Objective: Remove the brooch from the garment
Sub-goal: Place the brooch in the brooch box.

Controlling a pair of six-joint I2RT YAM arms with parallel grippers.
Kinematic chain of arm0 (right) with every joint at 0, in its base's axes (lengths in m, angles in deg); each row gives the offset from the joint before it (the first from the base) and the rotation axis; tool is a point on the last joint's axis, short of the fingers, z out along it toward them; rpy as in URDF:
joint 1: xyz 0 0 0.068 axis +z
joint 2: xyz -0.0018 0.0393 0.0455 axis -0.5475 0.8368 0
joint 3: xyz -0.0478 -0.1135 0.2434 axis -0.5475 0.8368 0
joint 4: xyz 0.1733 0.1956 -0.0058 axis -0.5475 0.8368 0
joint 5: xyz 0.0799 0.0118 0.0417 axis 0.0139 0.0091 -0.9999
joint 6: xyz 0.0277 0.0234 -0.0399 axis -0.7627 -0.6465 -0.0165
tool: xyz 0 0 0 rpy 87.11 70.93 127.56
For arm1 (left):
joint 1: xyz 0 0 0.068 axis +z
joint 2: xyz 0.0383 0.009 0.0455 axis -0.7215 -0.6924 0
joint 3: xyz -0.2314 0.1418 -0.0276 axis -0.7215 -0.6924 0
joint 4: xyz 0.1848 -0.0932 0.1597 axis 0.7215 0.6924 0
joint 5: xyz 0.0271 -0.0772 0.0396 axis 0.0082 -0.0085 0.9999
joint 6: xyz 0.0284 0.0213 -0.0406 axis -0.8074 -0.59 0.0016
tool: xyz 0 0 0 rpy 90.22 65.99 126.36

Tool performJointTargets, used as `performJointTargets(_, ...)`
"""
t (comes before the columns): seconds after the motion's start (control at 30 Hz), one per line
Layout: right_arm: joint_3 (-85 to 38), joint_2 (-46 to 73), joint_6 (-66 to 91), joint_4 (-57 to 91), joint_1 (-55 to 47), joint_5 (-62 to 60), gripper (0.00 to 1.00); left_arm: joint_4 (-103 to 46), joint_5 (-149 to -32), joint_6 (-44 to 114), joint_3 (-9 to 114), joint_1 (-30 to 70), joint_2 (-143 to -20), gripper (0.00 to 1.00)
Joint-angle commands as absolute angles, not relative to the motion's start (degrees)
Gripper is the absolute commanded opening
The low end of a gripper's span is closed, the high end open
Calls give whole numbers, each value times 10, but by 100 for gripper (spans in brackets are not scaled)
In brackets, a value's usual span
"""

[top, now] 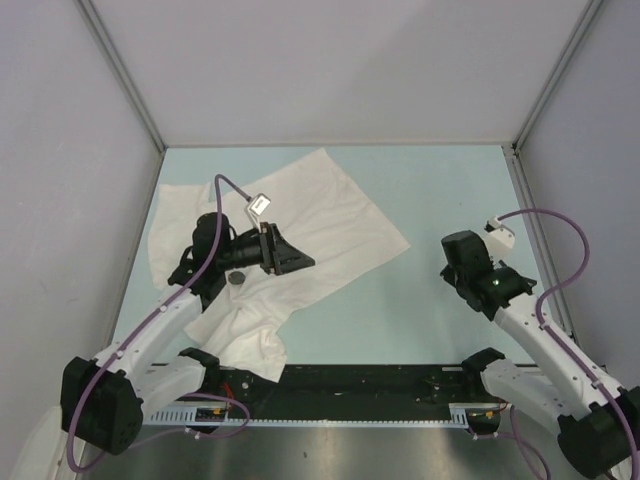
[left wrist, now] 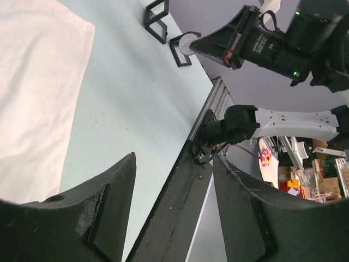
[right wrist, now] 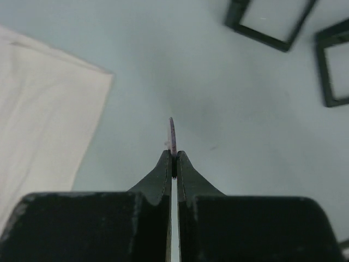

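Note:
The white garment (top: 310, 210) lies spread and rumpled on the left half of the table, also in the left wrist view (left wrist: 32, 82) and the right wrist view (right wrist: 38, 109). My left gripper (top: 295, 255) hovers over its middle, pointing right, jaws wide open and empty (left wrist: 174, 164). My right gripper (top: 458, 270) is over bare table to the right of the garment. It is shut (right wrist: 174, 155) on the brooch (right wrist: 172, 134), a thin round disc seen edge-on above the fingertips. The left wrist view shows the brooch (left wrist: 188, 43) as a pale disc at the right gripper's tip, clear of the cloth.
A small dark round piece (top: 237, 278) lies on the garment beside the left arm. Two black square frames (right wrist: 270, 22) (right wrist: 332, 65) rest on the table beyond the right gripper. Grey walls close in the table on three sides. A black rail (top: 360, 385) runs along the near edge.

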State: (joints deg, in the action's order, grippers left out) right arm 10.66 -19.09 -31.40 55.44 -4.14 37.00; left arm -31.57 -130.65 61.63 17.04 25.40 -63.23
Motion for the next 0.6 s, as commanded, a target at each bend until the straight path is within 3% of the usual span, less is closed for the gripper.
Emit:
performJointTargets(0.0,58,-156,-359,717,-98,431,0,-298,-1327,584,188,251,-640,63)
performJointTargets(0.57,21,12,-464,835,-350,529,0,-276,-1355,594,188,249,-646,62)
